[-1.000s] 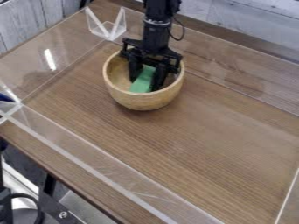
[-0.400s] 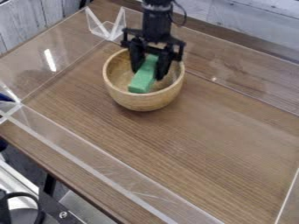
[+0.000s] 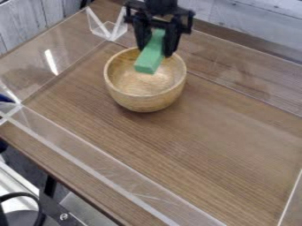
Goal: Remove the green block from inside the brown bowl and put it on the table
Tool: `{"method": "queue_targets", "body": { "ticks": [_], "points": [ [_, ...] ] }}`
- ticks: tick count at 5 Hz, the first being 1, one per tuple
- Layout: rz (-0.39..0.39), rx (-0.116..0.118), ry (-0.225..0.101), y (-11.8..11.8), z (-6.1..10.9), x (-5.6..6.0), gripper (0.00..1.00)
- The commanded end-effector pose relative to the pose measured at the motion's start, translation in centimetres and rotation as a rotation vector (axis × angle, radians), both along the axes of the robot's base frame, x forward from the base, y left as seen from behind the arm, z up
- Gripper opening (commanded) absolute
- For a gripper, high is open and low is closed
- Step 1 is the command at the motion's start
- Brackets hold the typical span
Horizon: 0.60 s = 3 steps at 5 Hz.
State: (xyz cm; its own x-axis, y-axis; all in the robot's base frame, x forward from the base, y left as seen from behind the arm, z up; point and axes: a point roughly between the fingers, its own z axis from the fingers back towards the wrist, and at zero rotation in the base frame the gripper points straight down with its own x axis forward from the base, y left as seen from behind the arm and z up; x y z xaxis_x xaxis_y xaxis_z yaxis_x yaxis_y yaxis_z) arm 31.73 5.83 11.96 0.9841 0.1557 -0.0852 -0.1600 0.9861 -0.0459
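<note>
Green block lifted clear of the brown bowl, not yet set on the tabletop

The green block (image 3: 150, 55) hangs in the air above the far rim of the brown bowl (image 3: 145, 84), pinched between the dark fingers of the claw (image 3: 157, 35), which is closed on the block's upper end. Its long axis runs close to upright, the lower end tipped a little toward the near-left of the bowl, so the bar dangles end-down and not flat. The bowl looks empty beneath it, so the removal half of the task seems done. What is left, by my reading, is to carry the block sideways past the bowl's rim, lower it onto the bare tabletop (image 3: 200, 141) beside the bowl, and let go; the open wood to the right of the bowl offers plenty of room
</note>
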Motion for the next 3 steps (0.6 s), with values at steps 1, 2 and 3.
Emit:
{"method": "queue_targets", "body": {
  "ticks": [1,2,3],
  "points": [
    [-0.064,-0.005,-0.095,-2.2,3.1,0.7,0.00],
    [-0.122,-0.015,-0.087,-4.6,2.6,0.5,0.00],
    [-0.175,-0.018,-0.068,-7.4,1.0,0.6,0.00]
  ]
}}
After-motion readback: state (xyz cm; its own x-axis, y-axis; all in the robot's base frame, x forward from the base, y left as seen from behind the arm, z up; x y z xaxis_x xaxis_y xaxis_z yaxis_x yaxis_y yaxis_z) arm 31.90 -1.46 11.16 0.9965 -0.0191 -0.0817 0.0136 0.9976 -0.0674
